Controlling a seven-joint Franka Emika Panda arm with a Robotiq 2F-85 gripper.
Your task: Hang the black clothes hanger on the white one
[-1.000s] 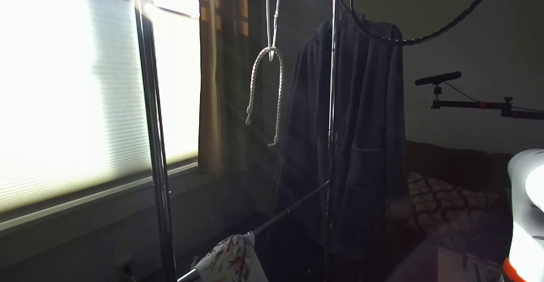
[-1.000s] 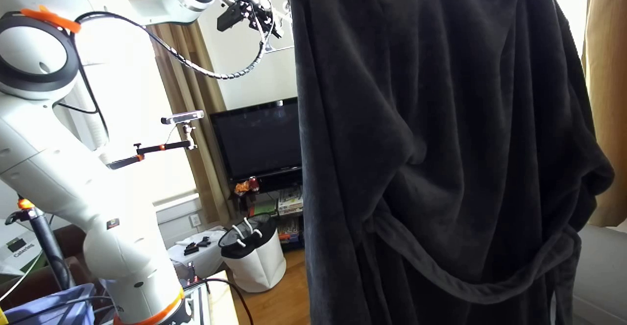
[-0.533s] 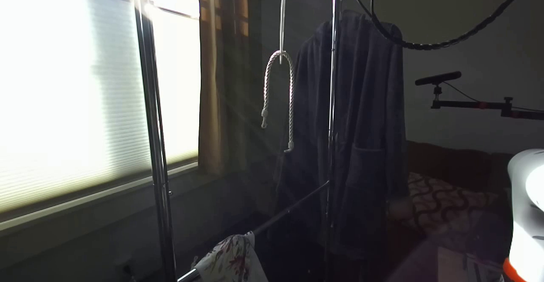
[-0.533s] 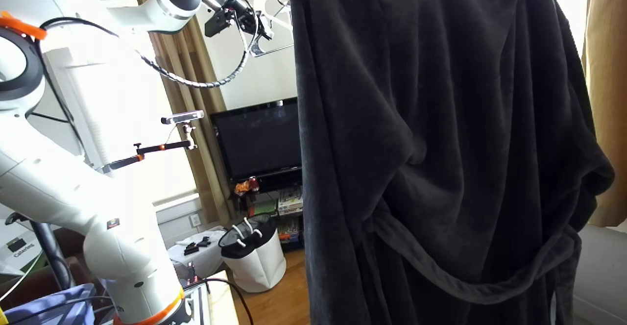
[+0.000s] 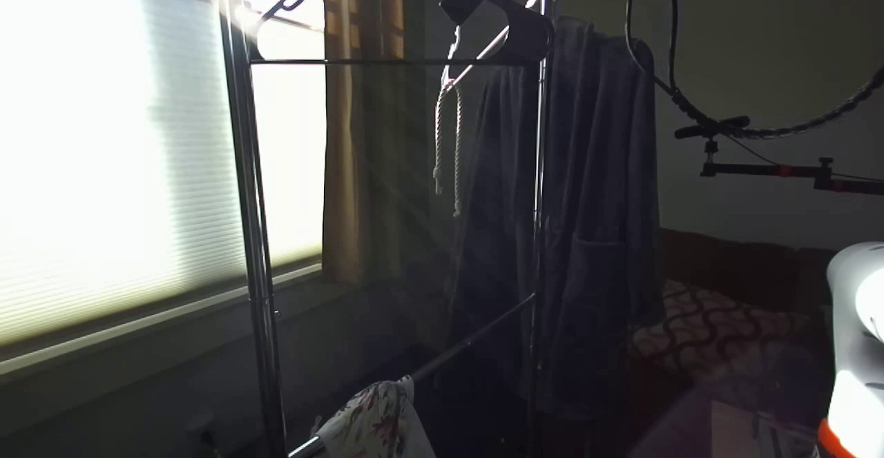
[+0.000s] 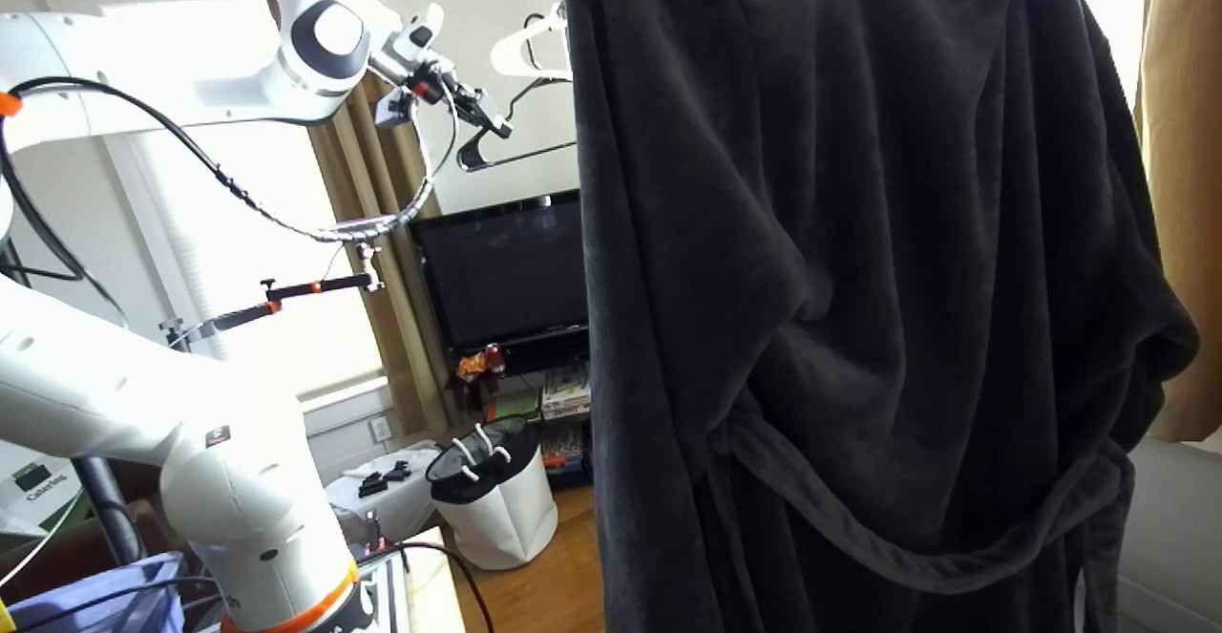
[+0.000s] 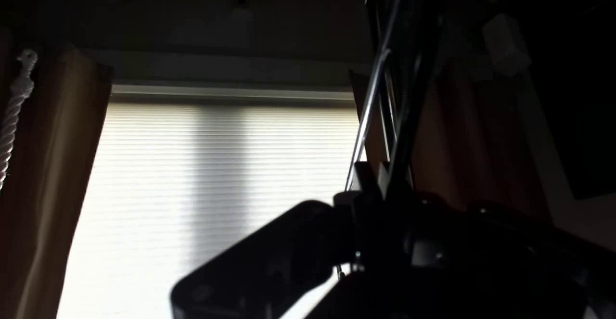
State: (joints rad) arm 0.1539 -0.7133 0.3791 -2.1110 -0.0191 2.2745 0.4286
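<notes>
pinching the black hanger (image 5: pixel 400 62) near one end, the gripper (image 6: pixel 500 125) has it up in the air, lower than the white hanger (image 6: pixel 514 56) in an exterior view; i can't tell where its hook is. it should be light, stiff and slick, so a snug pinch closer to the middle might stop it turning.

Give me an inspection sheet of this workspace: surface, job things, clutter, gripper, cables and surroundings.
Surface: wooden floor; metal rack, feet out of view.
Job things: black clothes hanger, held; white clothes hanger, partly hidden by the dark robe. Whether they are hooked together cannot be told.
Clutter: white rope draped over the white clothes hanger; patterned cloth on the metal rack.
Gripper: shut on one sloping side of the black clothes hanger.
Cables: black cable hanging in a loop.
Surroundings: television, white basket, lit window blind.
</notes>
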